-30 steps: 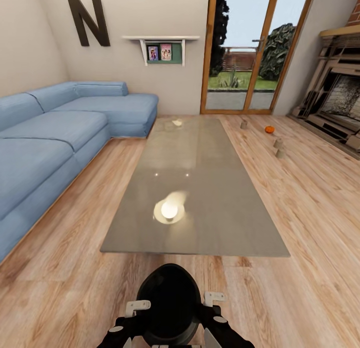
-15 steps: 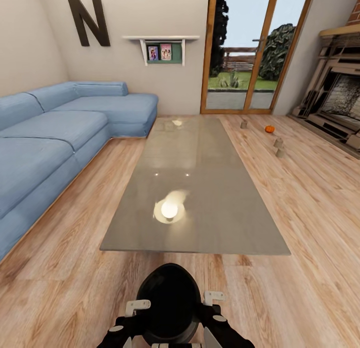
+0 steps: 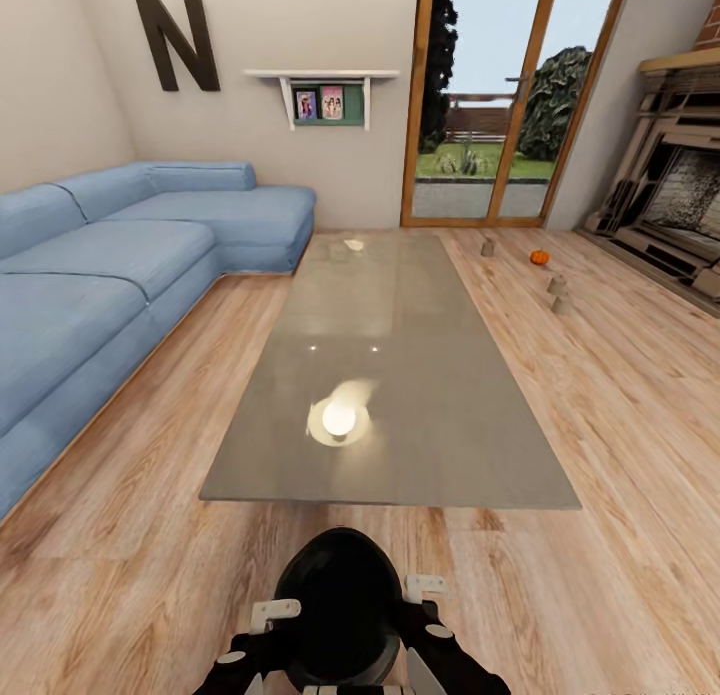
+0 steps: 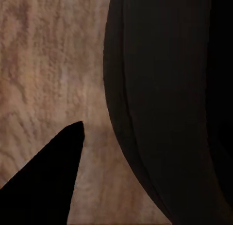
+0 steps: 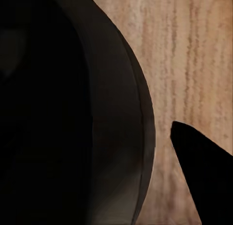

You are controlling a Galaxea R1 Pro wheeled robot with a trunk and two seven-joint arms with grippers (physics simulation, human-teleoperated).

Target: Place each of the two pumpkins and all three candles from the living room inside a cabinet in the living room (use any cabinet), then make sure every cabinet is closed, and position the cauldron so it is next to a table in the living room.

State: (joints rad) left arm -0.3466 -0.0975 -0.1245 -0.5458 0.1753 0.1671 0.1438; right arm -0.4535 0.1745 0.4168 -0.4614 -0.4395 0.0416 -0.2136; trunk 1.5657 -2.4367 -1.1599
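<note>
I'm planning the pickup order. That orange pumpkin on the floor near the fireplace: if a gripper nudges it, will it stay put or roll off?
Probably rolls. The pumpkin looks like a small round ball sitting on bare smooth wooden floor, with nothing touching it to stop it. Its faint ribbing may slow it slightly. It also looks small and likely light, so an off-centre push could send it away from the nearby candles.

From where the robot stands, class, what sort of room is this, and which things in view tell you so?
Most likely a living room: a long blue corner sofa, a large low grey table on wood flooring, and a fireplace beside glass doors to a garden.
</note>
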